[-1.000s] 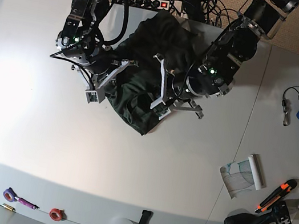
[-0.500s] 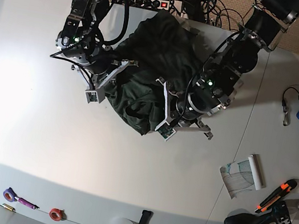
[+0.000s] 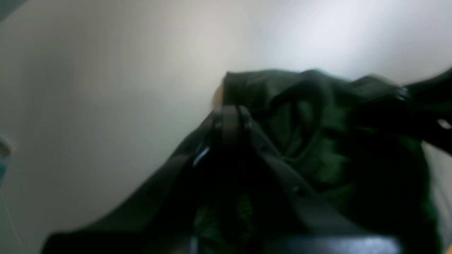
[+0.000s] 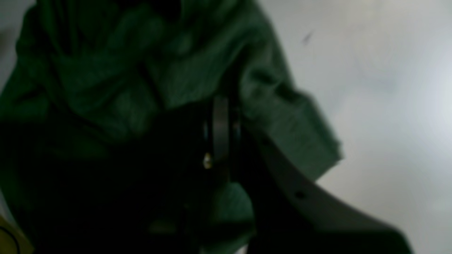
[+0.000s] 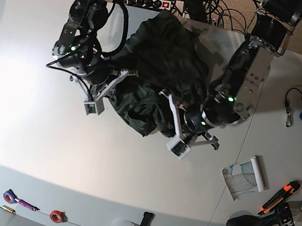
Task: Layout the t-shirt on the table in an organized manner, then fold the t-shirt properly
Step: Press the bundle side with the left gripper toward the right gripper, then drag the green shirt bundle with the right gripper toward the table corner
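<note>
T-shirt (image 5: pixel 160 62): crumpled heap between both tools, bulk beyond their tips.
Left tool (image 3: pixel 229 114): pressed together on the cloth edge.
Right tool (image 4: pixel 220 120): pressed together on cloth.
Likely pull: apart, outward.

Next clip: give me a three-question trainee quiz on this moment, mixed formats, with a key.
1. True or false: the t-shirt lies flat and spread out on the table.
2. Pick one: the t-shirt is A) red, B) dark green, C) white.
3. Fill in: in the wrist views, the jaws of the left gripper and the right gripper both look ____ (open or shut).

Key: 1 false, it is bunched in a heap; 2 B; 3 shut.
</note>
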{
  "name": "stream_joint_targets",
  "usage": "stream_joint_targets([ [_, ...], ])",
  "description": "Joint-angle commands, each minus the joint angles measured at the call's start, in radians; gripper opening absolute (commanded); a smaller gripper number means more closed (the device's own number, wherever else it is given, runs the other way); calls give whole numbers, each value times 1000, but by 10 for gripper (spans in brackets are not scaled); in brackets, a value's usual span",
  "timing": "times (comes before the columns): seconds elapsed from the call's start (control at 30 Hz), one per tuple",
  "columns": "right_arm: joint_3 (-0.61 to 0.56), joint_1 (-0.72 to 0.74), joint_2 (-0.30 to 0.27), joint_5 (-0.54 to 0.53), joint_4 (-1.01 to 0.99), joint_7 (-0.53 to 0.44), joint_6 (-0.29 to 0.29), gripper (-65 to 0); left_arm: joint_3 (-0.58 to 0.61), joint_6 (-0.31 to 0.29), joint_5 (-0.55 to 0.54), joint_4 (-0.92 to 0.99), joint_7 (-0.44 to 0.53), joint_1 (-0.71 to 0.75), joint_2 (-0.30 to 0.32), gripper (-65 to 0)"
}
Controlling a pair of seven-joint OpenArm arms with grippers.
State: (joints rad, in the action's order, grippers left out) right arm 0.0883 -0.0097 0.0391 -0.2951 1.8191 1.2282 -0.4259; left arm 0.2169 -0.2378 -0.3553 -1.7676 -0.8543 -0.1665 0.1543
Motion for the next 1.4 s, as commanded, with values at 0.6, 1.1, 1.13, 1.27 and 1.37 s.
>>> stream_joint_targets([
  [0.6,-84,-56,-1,-367,66,168,-233,-588,-207,-234,-298,-17,-141,-6,47,-650],
  [1.1,-94,-95,0,-73,-62,-40,-205,-650,-207,-235,-276,-17,-88,103,46,-650],
  [1.13,-94,-95,0,-70,-90,-53,-205,-650,-207,-235,-275,-17,-89,103,45,-650],
  [1.27,-94,-95,-1,-31,-179,-82,-201,-650,-207,-235,-273,-17,-89,103,45,-650],
  [1.37,-93,-95,-7,63,-211,-111,-113,-650,-207,-235,-273,-17,-89,103,45,-650],
])
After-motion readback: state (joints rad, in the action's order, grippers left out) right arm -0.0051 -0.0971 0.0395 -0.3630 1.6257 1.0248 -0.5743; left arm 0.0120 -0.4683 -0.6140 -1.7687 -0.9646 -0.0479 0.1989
